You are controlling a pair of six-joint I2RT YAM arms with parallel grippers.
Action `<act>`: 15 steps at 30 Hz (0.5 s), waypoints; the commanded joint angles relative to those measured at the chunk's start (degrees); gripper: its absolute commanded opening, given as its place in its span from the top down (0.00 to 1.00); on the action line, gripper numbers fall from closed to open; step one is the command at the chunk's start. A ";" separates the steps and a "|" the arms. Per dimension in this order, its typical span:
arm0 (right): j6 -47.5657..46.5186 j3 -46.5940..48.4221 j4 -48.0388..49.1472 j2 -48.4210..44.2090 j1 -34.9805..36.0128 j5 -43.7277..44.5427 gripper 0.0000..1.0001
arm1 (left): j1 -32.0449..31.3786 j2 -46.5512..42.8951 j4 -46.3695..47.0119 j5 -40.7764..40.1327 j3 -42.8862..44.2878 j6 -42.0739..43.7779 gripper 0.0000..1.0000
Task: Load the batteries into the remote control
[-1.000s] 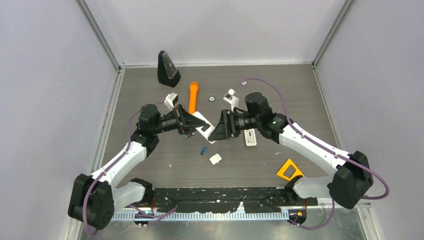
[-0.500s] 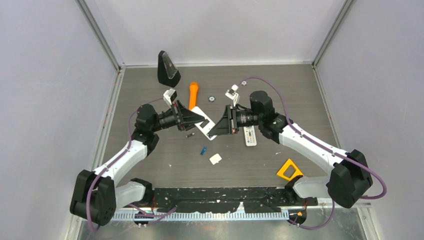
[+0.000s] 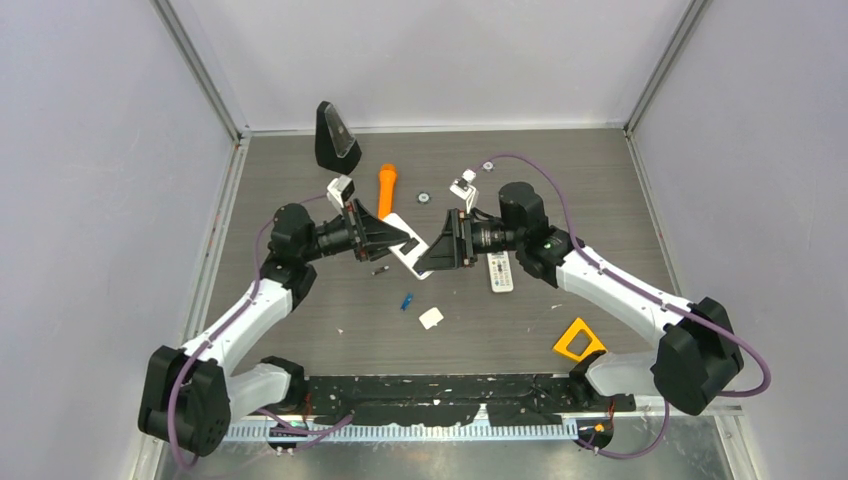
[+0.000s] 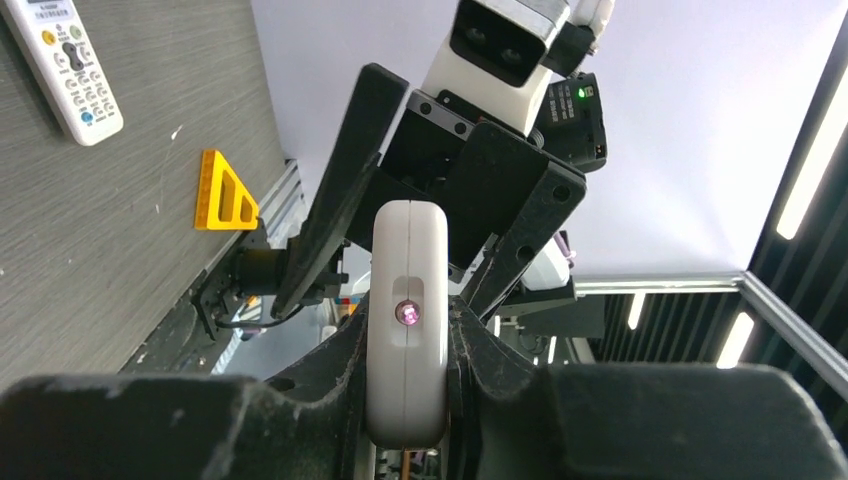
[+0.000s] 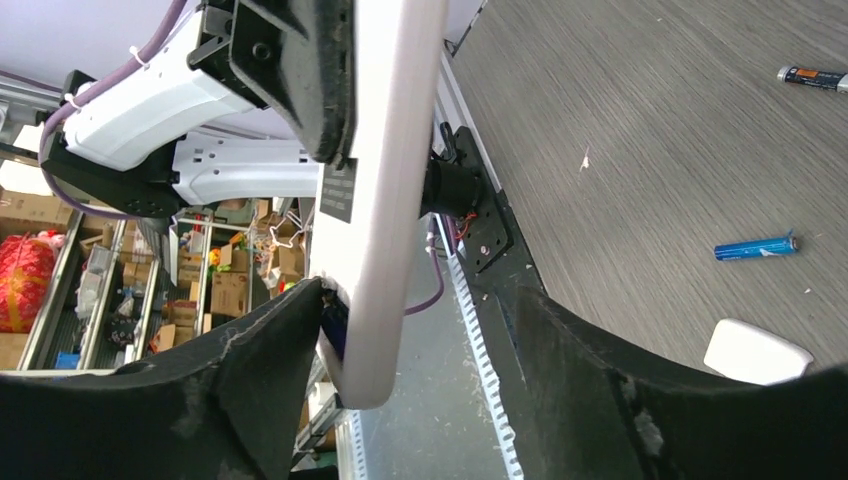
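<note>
- Grip on the left side is tight: I see the left gripper [image 4: 408, 345] pinched narrow on the white remote control [image 4: 408, 250], which it holds edge-on and off the table.
- Facing it nose to nose, the right gripper [image 5: 412, 295] stands wide. The remote's far end sits between its fingers, close against one finger [image 5: 250, 400] with a clear gap to the other.
- Both wrists lie roughly level above the middle of the table [image 3: 600, 180], left pointing right and right pointing left.
- From each wrist the forearm slopes back and outward to an elbow near its own near corner, so the two arms make a shallow V.
- On the wood below the grippers I see a blue battery [image 5: 755, 247], with a dark battery [image 5: 815, 76] apart from it, nearer the left gripper.
- Just beside the blue one lies a small white rounded plate [image 5: 757, 352].
- A second remote [image 3: 501, 272] lies flat under the right wrist, and a yellow triangle [image 3: 578, 340] sits near the right arm's base.
</note>
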 commanded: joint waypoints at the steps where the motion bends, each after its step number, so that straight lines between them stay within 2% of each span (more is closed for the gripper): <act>1: -0.75 -0.04 0.38 -1.39 0.30 0.59 0.21 | 0.01 -3.50 -4.07 -0.98 5.31 6.00 1.00; 8: -0.67 0.99 0.70 -4.22 0.32 0.61 0.17 | 0.45 -6.57 -7.42 -2.95 5.55 17.22 1.00; 15: -1.55 0.47 2.79 -7.92 0.34 0.52 0.16 | 0.44 -10.40 -4.99 -4.05 3.92 23.56 1.00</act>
